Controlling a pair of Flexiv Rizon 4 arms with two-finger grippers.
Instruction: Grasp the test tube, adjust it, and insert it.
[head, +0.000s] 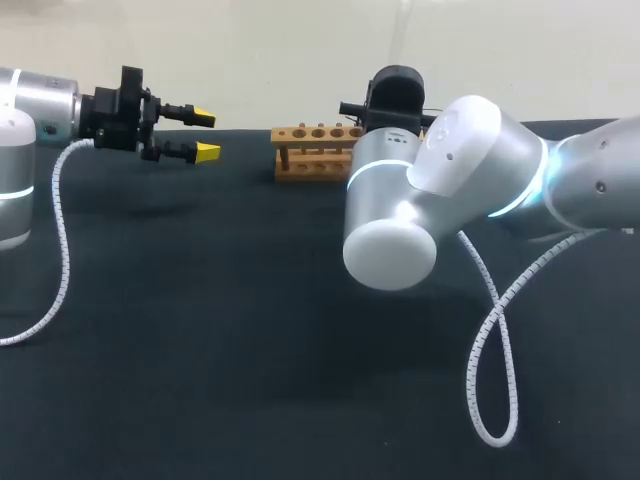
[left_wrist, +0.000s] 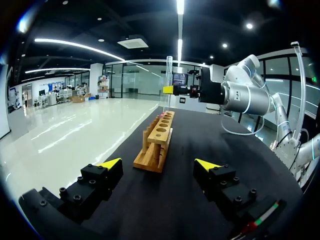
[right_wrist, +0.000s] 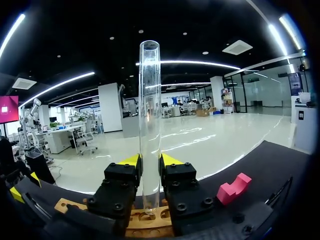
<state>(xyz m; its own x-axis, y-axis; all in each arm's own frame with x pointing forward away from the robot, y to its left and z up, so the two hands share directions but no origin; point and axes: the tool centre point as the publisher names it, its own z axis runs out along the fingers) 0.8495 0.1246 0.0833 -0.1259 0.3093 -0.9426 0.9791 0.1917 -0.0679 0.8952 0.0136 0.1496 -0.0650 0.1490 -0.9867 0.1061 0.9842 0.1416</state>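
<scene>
Right gripper (right_wrist: 150, 161): fingers pinched on the tube (right_wrist: 149, 100) from two sides, gripping its lower part. The tube is clear and upright, open end up, and most of its length stands above my yellow tips. Its lower end sits directly over the rack (right_wrist: 145, 221), at the level of the holes. I cannot tell whether it has entered a hole. A pink block (right_wrist: 234, 189) lies on the table (head: 200, 350) beside the rack.

Left gripper (left_wrist: 158, 164): fingers spread wide, nothing between them. It hangs above the table, apart from the rack, pointing along the rack's length — the tube stands over the rack's far end from it.

The rack is wooden, with one row of round holes, and stands near the table's far edge. In the head view my right arm's wrist covers the rack's right end.
</scene>
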